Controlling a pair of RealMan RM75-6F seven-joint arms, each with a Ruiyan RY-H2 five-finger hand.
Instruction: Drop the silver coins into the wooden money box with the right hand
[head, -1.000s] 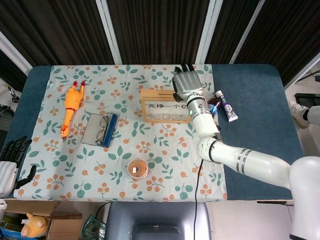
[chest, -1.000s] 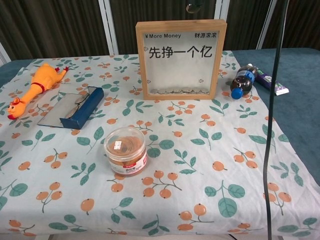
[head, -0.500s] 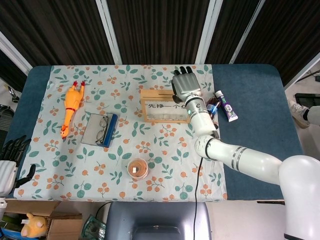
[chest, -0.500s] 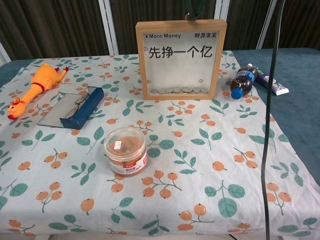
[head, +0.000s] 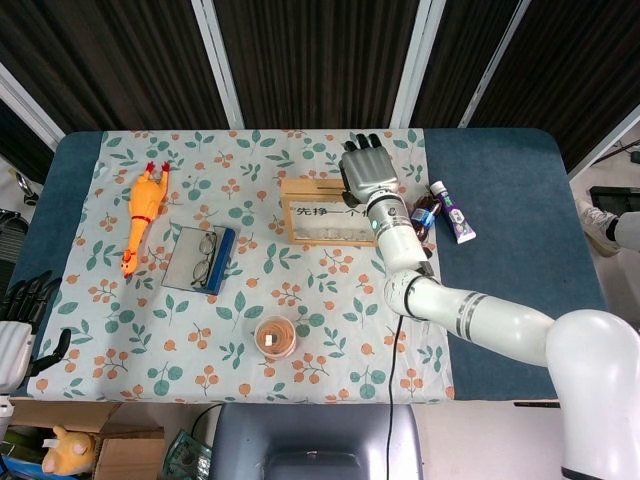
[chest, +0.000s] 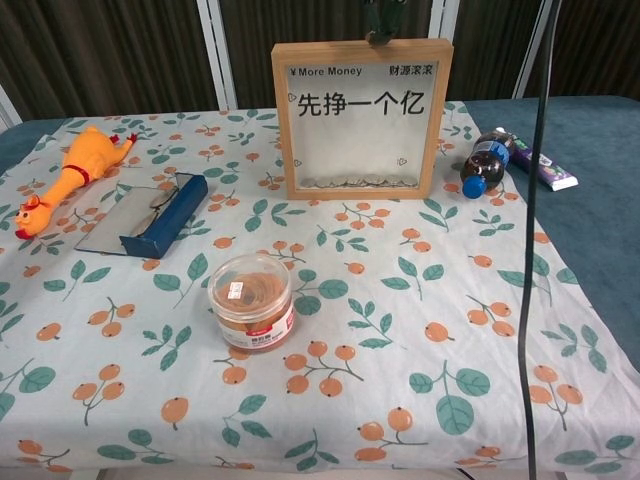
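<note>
Coins (chest: 345, 183) lie in a low row behind the glass of the wooden money box (chest: 360, 118), and only the chest view shows them, while a round tub (chest: 251, 301) sits nearer on the table (head: 510, 190). From above, the right hand (head: 364, 170) is over the box's top right corner with fingers curled. Far off at the left edge, the left hand (head: 22, 325) holds nothing, fingers apart.

Head view looks almost straight down from high above, taking in the whole table (head: 520, 190). Chest view sits low at the near edge, facing forward, much closer. Both show the wooden money box (chest: 362, 118), probably the same stretch of tablecloth (chest: 400, 330).
</note>
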